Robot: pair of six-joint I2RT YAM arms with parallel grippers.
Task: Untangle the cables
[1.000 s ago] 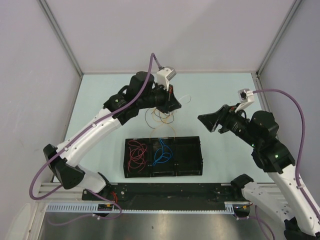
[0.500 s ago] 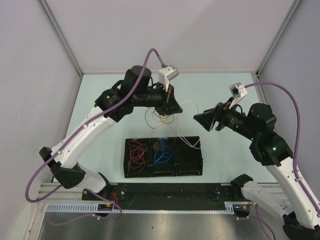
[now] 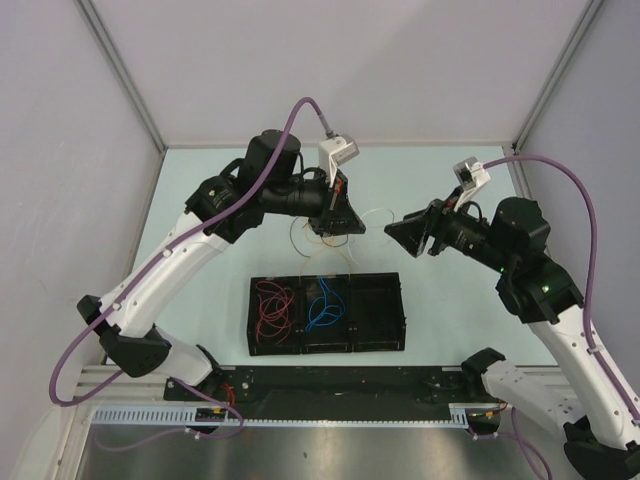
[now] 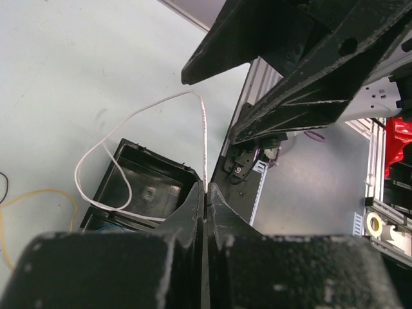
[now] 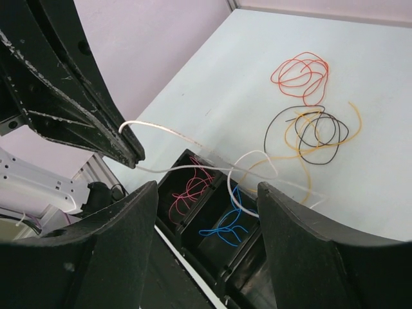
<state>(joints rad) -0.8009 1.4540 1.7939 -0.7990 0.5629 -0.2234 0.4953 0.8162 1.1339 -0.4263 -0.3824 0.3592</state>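
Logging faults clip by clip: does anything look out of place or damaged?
Nothing damaged. One oddity: the white cable, pinched in the left gripper, trails a loop over the rim of the black tray instead of lying in a compartment. The remaining cables lie overlapped beyond it.

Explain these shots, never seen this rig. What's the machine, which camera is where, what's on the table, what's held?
It's two robot arms, a left arm and a right arm, bolted at the near edge of a table. Each ends in a two-finger pincer. The wide picture comes from a fixed camera overhead. The other two come from wrist cameras looking along the fingers. A black tray holds red wires in its left compartment and blue wires in the middle one. Loose wires in orange, dark and yellow lie beyond it. The left pincer is shut on a thin white wire. The right pincer is open, holding nothing.
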